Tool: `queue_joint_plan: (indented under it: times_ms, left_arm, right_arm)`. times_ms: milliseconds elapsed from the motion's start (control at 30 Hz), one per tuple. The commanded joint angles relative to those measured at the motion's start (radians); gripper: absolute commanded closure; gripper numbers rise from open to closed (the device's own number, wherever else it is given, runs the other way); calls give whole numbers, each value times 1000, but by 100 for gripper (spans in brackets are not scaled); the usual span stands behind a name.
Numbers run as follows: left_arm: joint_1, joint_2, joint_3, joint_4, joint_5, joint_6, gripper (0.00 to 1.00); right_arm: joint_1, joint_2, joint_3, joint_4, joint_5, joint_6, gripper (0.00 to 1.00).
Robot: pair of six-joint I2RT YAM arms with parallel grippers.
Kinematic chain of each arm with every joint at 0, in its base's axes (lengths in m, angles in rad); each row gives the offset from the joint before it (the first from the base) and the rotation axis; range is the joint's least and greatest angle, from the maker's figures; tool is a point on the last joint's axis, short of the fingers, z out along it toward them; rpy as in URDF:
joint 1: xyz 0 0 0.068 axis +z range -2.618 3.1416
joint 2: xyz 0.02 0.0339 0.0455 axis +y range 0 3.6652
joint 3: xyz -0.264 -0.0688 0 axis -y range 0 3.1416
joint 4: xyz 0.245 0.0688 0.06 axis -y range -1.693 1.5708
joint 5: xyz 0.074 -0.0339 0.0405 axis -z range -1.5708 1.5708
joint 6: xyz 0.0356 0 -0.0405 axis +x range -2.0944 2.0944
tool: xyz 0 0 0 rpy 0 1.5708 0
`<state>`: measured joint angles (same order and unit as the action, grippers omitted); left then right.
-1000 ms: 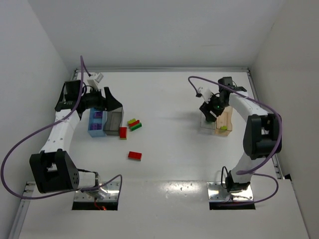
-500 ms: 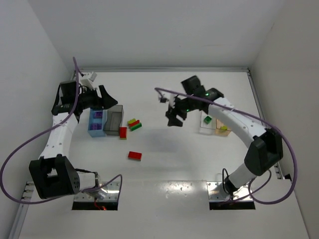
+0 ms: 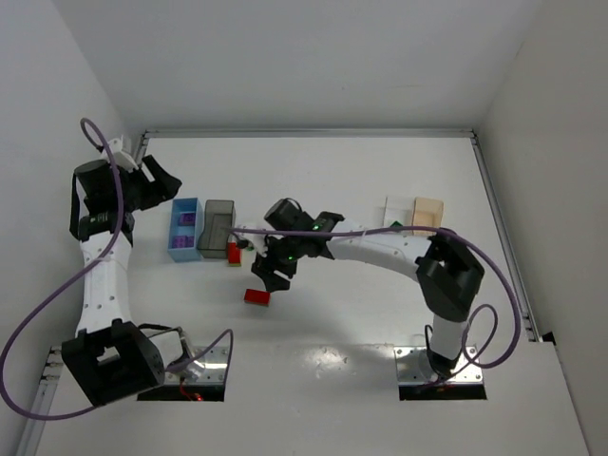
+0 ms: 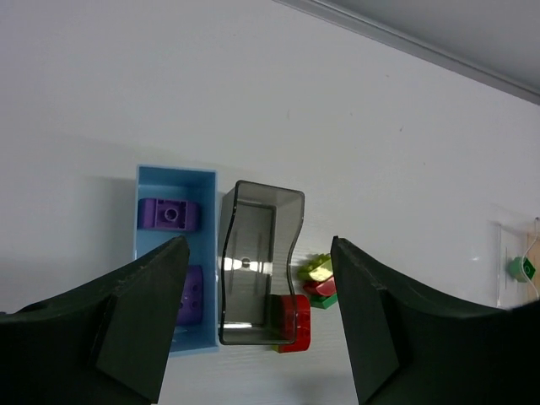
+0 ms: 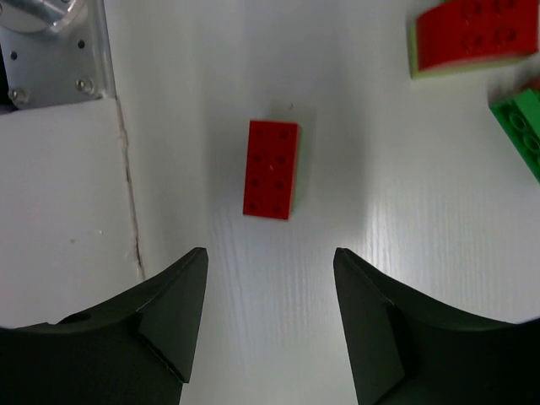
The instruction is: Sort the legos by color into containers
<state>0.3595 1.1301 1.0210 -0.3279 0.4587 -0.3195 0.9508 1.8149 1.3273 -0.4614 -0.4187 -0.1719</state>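
**Right gripper poised over a loose red brick**

On the table (image 3: pixel 332 180), the left gripper (image 4: pixel 259 245) hangs spread and empty to the left of the blue bin (image 4: pixel 246 278). The right gripper (image 5: pixel 268 261), jaws apart and holding nothing, hovers near the red brick (image 5: pixel 272 169), which lies flat and alone. A sound pick centres the jaws over the brick first, then closes across its narrow width.

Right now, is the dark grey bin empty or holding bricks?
Empty: the dark grey bin shows only bare floor; the red brick lies outside its corner.
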Motion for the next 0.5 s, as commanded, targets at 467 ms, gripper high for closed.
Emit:
queue_joint_plan:
  times_ms: [467]
  left_arm:
    - [108,-15,-41,7,55,17,26]
  right_arm:
    - [166,156,105,81,230,115,40]
